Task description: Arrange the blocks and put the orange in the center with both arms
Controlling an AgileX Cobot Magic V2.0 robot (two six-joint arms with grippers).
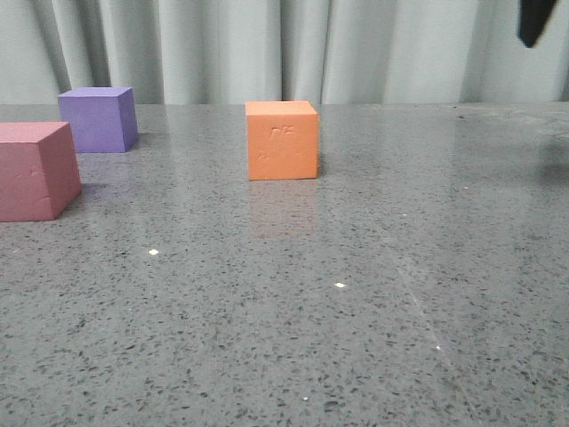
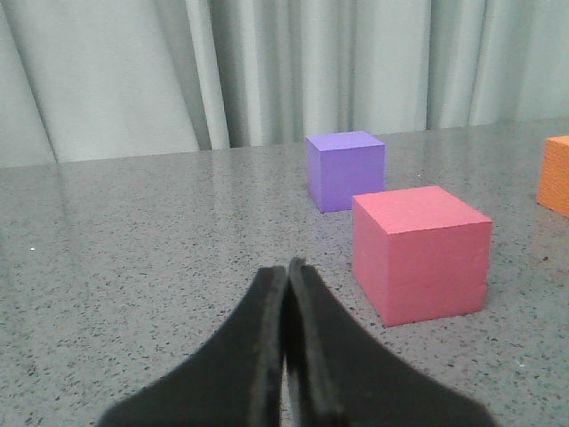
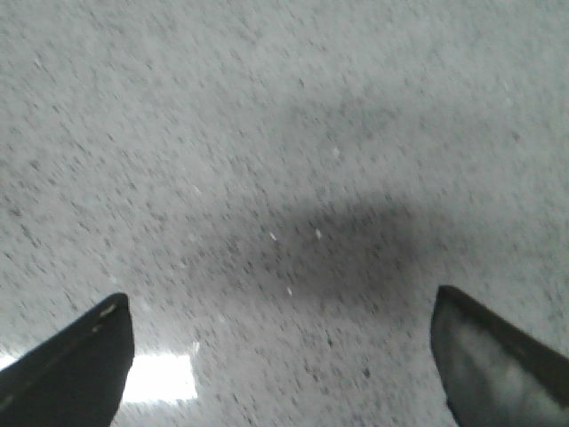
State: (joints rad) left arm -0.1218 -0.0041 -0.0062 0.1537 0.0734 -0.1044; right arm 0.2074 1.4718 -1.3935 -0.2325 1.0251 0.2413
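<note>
The orange cube (image 1: pixel 282 140) stands on the grey table near the middle, its dented face toward me; its edge shows in the left wrist view (image 2: pixel 556 175). The purple cube (image 1: pixel 98 118) sits at the far left, and the pink-red cube (image 1: pixel 36 170) at the left edge, nearer. Both show in the left wrist view, purple (image 2: pixel 345 168) behind pink-red (image 2: pixel 421 252). My left gripper (image 2: pixel 286 267) is shut and empty, low over the table, beside the pink-red cube. My right gripper (image 3: pixel 280 307) is open and empty above bare table; a dark part of it shows high at the right (image 1: pixel 534 21).
The speckled grey table (image 1: pixel 356 294) spreads across the front and right. A pale curtain (image 1: pixel 293 44) hangs behind the table's far edge. The right gripper's shadow (image 3: pixel 311 240) falls on the tabletop under it.
</note>
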